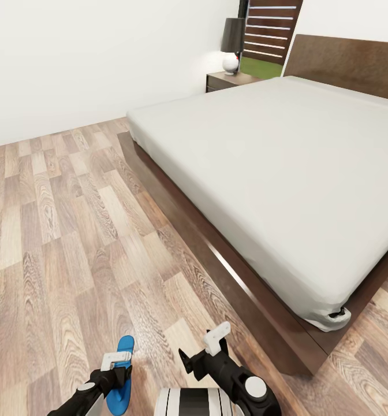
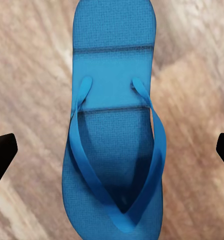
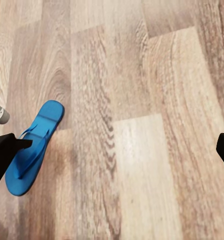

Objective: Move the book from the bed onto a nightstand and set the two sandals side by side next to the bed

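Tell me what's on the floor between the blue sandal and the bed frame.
Bare wood-plank floor lies between the sandal and the bed frame; in the head view only the right gripper hangs above that stretch.

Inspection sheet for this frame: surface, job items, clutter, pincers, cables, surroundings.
Surface: wood-plank floor, bare boards beside the bed.
Job's things: one blue sandal lying flat on the floor, strap side up, directly under the left pincer; bed with a plain grey mattress top; nightstand by the headboard.
Clutter: black-shaded lamp on the nightstand.
Grippers: left pincer open, fingers straddling the sandal without touching; right pincer open over bare floor.
Cables: nothing seen.
Surroundings: white wall, slatted fence through the window.
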Available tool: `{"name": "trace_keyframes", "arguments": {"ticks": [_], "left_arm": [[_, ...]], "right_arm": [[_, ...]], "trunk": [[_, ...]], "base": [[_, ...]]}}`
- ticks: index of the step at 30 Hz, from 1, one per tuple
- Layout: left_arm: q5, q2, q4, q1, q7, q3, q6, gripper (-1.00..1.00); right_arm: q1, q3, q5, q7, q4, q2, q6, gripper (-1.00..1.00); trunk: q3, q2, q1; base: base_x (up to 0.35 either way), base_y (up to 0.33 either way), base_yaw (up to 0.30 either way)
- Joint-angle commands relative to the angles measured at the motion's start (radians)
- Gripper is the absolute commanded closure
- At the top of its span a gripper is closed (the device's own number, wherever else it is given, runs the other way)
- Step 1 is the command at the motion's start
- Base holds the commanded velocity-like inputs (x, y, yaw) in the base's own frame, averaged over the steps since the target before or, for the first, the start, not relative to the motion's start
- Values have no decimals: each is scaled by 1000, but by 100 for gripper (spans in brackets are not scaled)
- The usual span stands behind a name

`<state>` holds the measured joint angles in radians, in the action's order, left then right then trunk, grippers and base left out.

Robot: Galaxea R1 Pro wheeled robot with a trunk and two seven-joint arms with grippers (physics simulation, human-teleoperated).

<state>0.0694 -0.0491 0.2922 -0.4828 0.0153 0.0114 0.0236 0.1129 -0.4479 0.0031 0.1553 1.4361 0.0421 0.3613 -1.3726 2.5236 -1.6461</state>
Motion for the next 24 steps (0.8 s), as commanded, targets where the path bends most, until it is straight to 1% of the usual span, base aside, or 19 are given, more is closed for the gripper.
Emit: {"name": "trace_keyframes", "arguments": {"ticks": [1, 24], "left_arm": [[7, 0, -1, 0, 2, 1, 2, -100], [7, 0, -1, 0, 2, 1, 2, -100]], "right_arm": [[0, 1, 0, 3, 1, 0, 5, -100], [1, -1, -2, 0, 9, -1, -7, -100]], "trunk": [[-1, 0, 0], [-1, 0, 0]], "base": [[0, 0, 0], [0, 0, 0]]}}
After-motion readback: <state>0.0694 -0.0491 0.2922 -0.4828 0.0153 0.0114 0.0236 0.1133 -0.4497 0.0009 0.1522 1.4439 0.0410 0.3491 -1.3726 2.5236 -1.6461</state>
